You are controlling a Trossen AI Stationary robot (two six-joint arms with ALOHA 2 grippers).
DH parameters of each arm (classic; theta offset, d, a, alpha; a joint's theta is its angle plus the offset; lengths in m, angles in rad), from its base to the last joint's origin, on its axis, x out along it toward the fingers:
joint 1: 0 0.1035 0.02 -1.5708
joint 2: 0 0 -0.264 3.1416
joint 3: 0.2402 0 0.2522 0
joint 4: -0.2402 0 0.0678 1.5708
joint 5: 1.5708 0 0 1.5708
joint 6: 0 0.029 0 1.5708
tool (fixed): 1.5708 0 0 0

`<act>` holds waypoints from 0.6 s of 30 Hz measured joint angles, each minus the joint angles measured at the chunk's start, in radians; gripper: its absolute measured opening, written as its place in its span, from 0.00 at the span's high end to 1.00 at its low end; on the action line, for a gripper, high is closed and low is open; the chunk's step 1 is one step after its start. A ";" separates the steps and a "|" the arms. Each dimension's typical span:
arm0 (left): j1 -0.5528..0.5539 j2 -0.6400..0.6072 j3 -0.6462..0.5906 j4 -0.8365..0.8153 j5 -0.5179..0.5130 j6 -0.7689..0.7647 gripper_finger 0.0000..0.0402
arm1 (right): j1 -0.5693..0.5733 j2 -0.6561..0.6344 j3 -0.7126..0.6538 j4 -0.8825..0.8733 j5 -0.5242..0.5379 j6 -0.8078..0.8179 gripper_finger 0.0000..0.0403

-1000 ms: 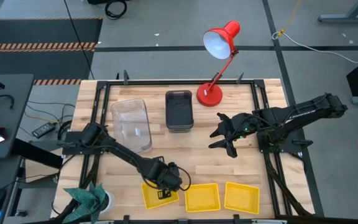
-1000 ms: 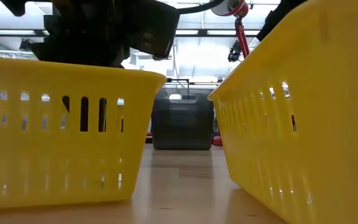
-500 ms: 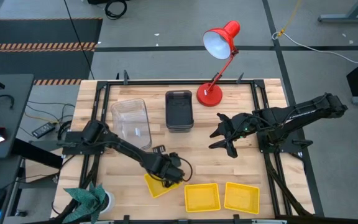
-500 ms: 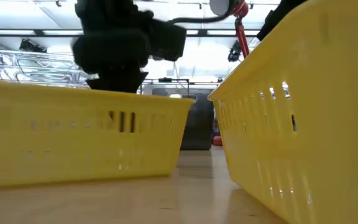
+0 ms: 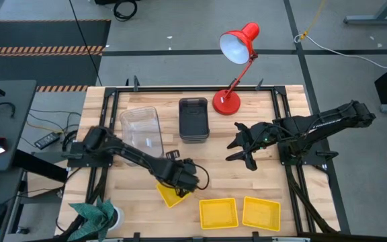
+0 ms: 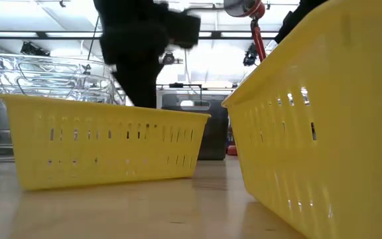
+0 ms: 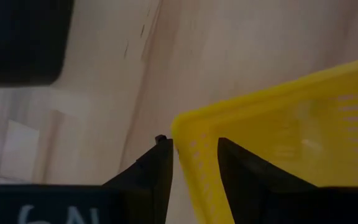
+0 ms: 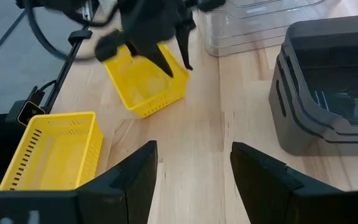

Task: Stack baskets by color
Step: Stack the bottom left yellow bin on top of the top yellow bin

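My left gripper [image 5: 180, 178] is shut on a small yellow basket [image 5: 169, 195] that sits skewed near the table's front. Two more yellow baskets [image 5: 218, 213] [image 5: 261, 212] rest on their bottoms by the near edge. A stack of clear baskets [image 5: 143, 131] and a stack of dark grey baskets [image 5: 193, 119] stand at the back. My right gripper [image 5: 242, 144] hangs open right of centre, holding nothing. My left gripper [image 7: 192, 142] has the yellow basket's wall just beside a corner [image 7: 180, 132], one finger [image 7: 161, 163] outside and the other [image 7: 232, 163] inside. The fingers come from above, slanting down. Whether the basket's bottom [image 6: 105, 180] touches the table, I cannot tell.
A red desk lamp [image 5: 237, 67] stands at the back, right of the grey stack. Bare wood [image 5: 213, 168] lies between the stacks and the yellow baskets. A black frame [image 5: 106, 114] runs along the table's sides.
My left gripper has gone toward the table's far edge and a little up, swinging round as it went. The yellow basket came with it, away from the near edge, and has turned about from square with the edge to diagonal.
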 joint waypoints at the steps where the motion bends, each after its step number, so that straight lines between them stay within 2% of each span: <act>1: -0.003 -0.014 0.000 0.003 0.000 0.001 0.67 | 0.000 0.000 0.000 -0.001 0.000 0.000 0.48; 5: -0.023 -0.068 0.000 0.037 -0.020 0.060 0.67 | 0.000 0.000 0.000 -0.003 -0.002 0.000 0.48; 8: -0.045 -0.079 0.000 0.170 -0.010 0.138 0.67 | 0.000 -0.001 0.000 -0.018 -0.002 0.000 0.48; 11: -0.059 -0.078 0.001 0.355 0.073 0.175 0.67 | -0.001 -0.004 0.001 -0.042 -0.001 0.000 0.48; 14: -0.059 -0.067 0.001 0.496 0.171 0.144 0.67 | -0.010 -0.012 0.016 -0.108 -0.001 0.000 0.48; 18: -0.055 -0.047 -0.001 0.601 0.199 0.115 0.67 | -0.022 -0.041 0.052 -0.174 0.017 0.000 0.48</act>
